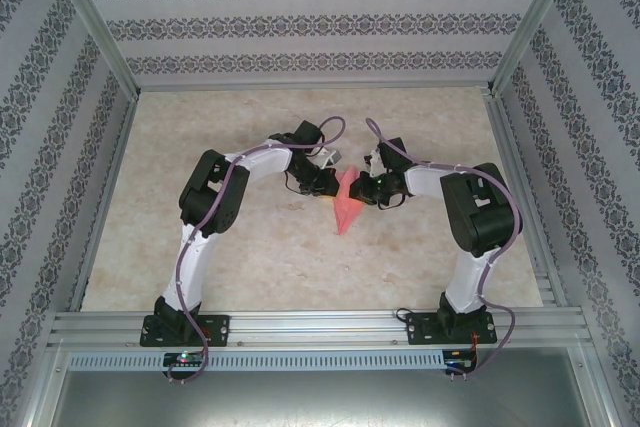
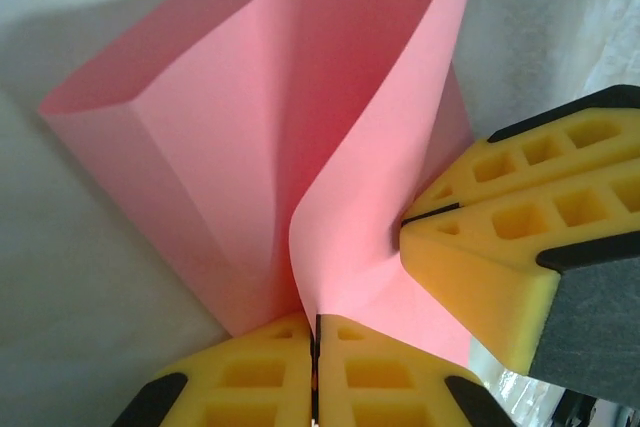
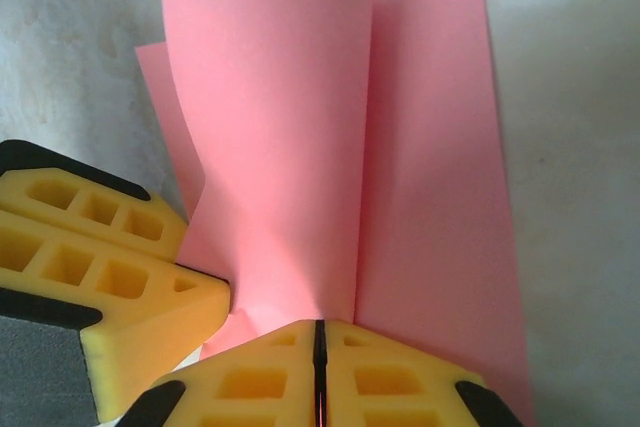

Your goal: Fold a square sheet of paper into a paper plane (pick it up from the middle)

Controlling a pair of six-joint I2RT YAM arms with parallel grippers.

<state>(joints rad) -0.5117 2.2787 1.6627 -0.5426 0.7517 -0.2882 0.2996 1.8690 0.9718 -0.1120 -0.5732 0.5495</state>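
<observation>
The salmon-pink sheet of paper (image 1: 345, 209) is folded into a narrow pointed shape, its tip toward the near edge, at the middle of the table. Both grippers meet around its middle. My left gripper (image 1: 328, 183) is shut on a raised flap of the paper (image 2: 250, 127), the edge pinched between its yellow fingertips (image 2: 316, 319). My right gripper (image 1: 370, 189) is shut on the paper (image 3: 300, 147) too, nipping a fold at its tips (image 3: 320, 324). Each wrist view shows the other gripper's yellow fingers (image 2: 500, 247) (image 3: 120, 277) clamped on the same sheet, close beside. The flaps stand up, curved.
The pale marbled tabletop (image 1: 250, 257) is boxed in by patterned walls (image 1: 60, 127) on three sides. An aluminium rail (image 1: 320, 327) carrying both arm bases runs along the near edge. Both forearms arch inward over the table's middle.
</observation>
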